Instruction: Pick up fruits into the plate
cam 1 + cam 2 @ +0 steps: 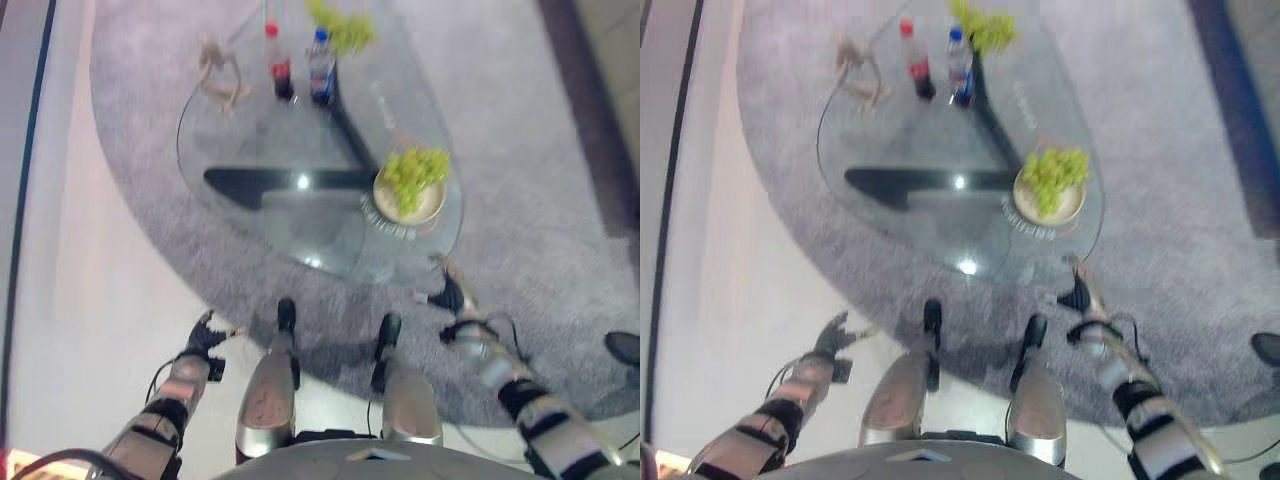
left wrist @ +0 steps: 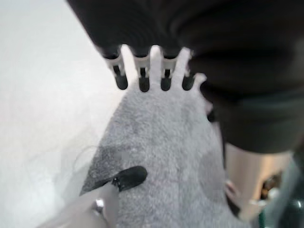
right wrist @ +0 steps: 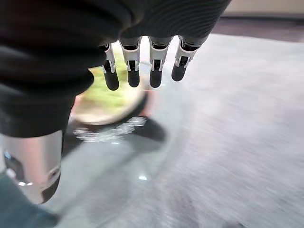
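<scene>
- The desk [image 1: 250, 150] before me is clear glass, glossy, with bright glints.
- The carpet [image 1: 560, 280] beneath looks grey, fuzzy, matt.
- My right hand [image 3: 142, 66] has shiny silver fingers with dark, smooth tips.
- The plate [image 1: 425, 208] looks smooth, pale.

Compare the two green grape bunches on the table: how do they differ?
The near grapes lie on the plate at the glass table's near right edge; the far grapes sit on bare glass at the far edge, beside the bottles. Both are green, and neither is held.
</scene>
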You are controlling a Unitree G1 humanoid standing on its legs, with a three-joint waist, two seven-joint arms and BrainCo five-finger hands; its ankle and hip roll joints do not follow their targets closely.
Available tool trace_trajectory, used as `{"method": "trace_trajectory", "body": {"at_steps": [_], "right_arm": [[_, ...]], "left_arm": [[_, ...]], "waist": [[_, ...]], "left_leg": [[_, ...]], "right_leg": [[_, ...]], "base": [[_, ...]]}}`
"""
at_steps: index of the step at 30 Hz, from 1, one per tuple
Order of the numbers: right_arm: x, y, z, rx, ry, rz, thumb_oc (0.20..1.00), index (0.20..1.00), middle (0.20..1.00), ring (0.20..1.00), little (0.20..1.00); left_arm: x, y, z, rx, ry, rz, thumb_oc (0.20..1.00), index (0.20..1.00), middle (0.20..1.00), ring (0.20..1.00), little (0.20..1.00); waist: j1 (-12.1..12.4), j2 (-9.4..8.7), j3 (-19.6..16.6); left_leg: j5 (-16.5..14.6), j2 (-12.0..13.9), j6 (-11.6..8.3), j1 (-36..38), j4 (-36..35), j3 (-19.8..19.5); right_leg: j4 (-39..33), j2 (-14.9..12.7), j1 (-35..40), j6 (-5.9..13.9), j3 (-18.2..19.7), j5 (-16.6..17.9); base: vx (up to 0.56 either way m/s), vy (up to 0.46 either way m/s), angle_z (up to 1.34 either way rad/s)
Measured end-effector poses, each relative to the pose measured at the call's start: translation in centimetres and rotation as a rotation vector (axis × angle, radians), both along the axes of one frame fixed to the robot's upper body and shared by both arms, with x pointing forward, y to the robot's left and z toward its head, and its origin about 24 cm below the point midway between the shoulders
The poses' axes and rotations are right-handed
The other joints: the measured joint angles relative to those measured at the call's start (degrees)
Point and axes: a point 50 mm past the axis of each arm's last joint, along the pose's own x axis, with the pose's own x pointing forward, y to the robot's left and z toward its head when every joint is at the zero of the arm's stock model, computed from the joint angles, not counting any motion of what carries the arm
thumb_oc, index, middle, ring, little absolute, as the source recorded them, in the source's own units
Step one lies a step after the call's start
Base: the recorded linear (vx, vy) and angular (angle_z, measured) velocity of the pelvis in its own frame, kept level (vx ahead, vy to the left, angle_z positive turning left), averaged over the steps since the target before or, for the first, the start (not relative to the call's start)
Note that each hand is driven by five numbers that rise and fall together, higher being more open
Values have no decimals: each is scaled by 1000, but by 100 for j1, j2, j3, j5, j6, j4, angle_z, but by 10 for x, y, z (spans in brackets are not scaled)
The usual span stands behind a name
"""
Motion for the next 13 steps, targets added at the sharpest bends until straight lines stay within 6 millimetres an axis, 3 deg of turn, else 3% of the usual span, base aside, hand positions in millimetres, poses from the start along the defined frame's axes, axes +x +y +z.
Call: {"method": "trace_trajectory", "body": {"at_steps": [5, 8, 13], "right_arm": [[-31, -10, -28, 70, 219, -99, 1000, 1000, 1000, 1000, 1000], [-49, -6, -44, 137, 346, -123, 1000, 1000, 1000, 1000, 1000], [-90, -15, -66, 211, 585, -263, 1000, 1000, 1000, 1000, 1000]], "left_arm": [[-11, -2, -7, 41, 73, -65, 1000, 1000, 1000, 1000, 1000], [-26, -3, -16, 49, 155, -90, 1000, 1000, 1000, 1000, 1000], [-58, -9, -33, 41, 314, -118, 1000, 1000, 1000, 1000, 1000]], "waist": [[-136, -45, -558], [-118, -11, -913], [-116, 86, -1377]], "left_leg": [[-93, 93, -96, 278, -57, 107], [-176, 200, -165, 422, -60, 162], [-301, 226, -169, 712, -79, 232]], "right_leg": [[-377, 119, 368, -23, 24, 93], [-378, 212, 469, -14, 40, 79], [-381, 230, 717, -9, 95, 9]], "base": [[46, -12, -11], [135, -40, -11], [100, -26, -6]]}}
